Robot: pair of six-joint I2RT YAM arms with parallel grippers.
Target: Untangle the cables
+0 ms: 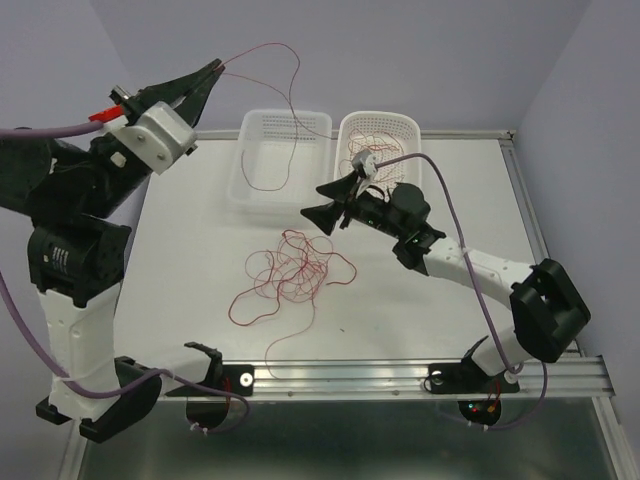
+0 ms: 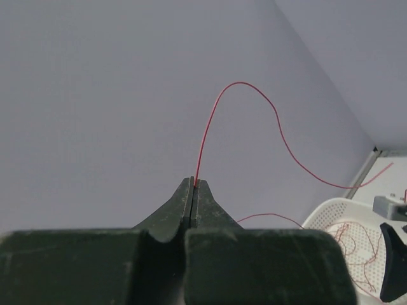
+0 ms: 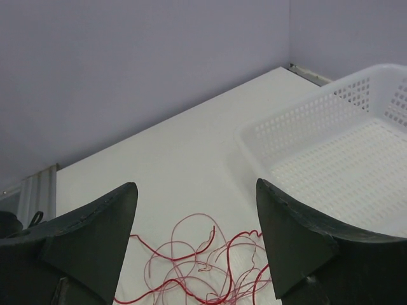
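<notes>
A tangle of thin red cables (image 1: pixel 290 268) lies in the middle of the white table. My left gripper (image 1: pixel 214 69) is raised high at the back left, shut on one red cable (image 1: pixel 285 50) partway along. This cable arcs up and then hangs in the air above the left basket (image 1: pixel 240 165). In the left wrist view the jaws (image 2: pixel 193 182) pinch this cable (image 2: pixel 238 83) at their very tip. My right gripper (image 1: pixel 322 205) hovers open just behind the tangle; between its wide-apart fingers (image 3: pixel 194 190) the tangle (image 3: pixel 203 267) shows below, untouched.
Two white perforated baskets stand at the back. The left basket (image 3: pixel 331 152) is empty. The right one (image 1: pixel 395 122) holds several red cables. The right arm's purple cable (image 1: pixel 445 205) loops over that basket. A metal rail (image 1: pixel 400 372) runs along the near edge.
</notes>
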